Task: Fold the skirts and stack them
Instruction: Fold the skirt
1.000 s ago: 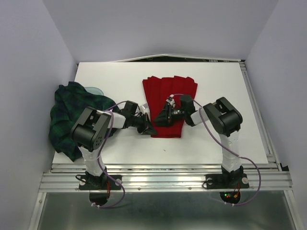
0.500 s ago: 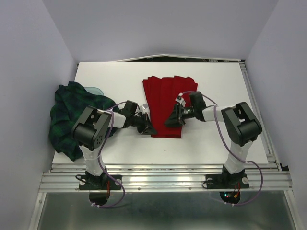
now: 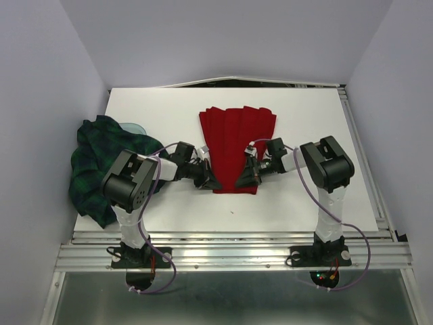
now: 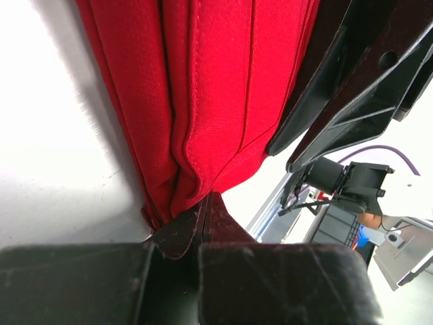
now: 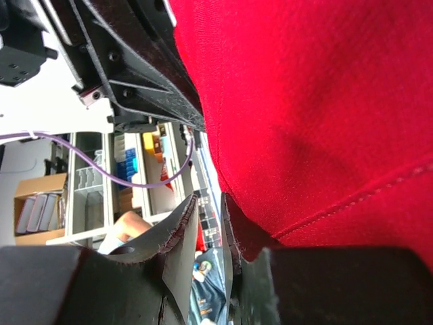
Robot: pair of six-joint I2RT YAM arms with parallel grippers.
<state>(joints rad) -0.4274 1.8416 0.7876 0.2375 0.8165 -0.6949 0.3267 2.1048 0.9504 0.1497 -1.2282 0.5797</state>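
Red skirt [image 3: 237,135] lies fanned out in the middle of the desk [image 3: 304,122], pleats running away from the arms. The left gripper [image 4: 203,215] is pressed together, pinching its near left hem. The right gripper [image 5: 208,220], at the near hem, shows a slim gap between its fingers, with cloth beside one finger. The plaid skirt [image 3: 95,169] lies crumpled at the desk's left edge.

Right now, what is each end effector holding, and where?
The left end effector pinches the red skirt by its near-left corner; right end effector holds nothing.
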